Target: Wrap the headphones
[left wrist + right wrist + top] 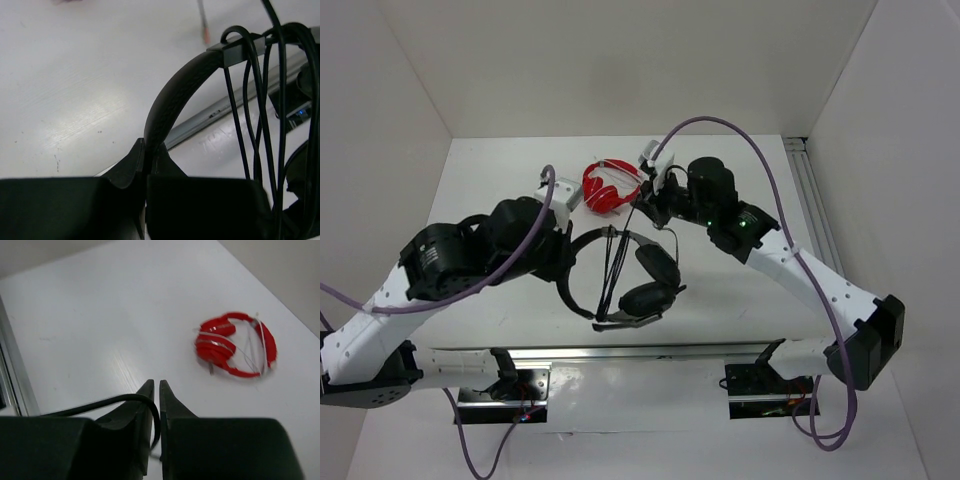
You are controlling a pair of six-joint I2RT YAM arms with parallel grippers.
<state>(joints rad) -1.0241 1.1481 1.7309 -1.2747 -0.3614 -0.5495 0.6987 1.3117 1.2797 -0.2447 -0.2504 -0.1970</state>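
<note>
The black headphones (pixel 658 266) are held high above the table's middle, with the thin headband (pixel 576 290) on the left and both earcups on the right. The black cable (pixel 611 272) runs in several strands across the headband arc. My left gripper (pixel 563 258) is shut on the headband (pixel 172 97), which rises from between its fingertips (pixel 148 152). Cable loops (pixel 256 105) hang over the headband slider. My right gripper (pixel 650 210) is behind the headphones, shut on the cable (pixel 100 402), which curves in between its fingertips (pixel 156 390).
Smaller red headphones (pixel 610 185) lie on the table behind the black ones, close to my right gripper; they also show in the right wrist view (pixel 235 345). A metal rail (pixel 620 355) runs along the near edge, another (pixel 810 190) along the right. White walls enclose the table.
</note>
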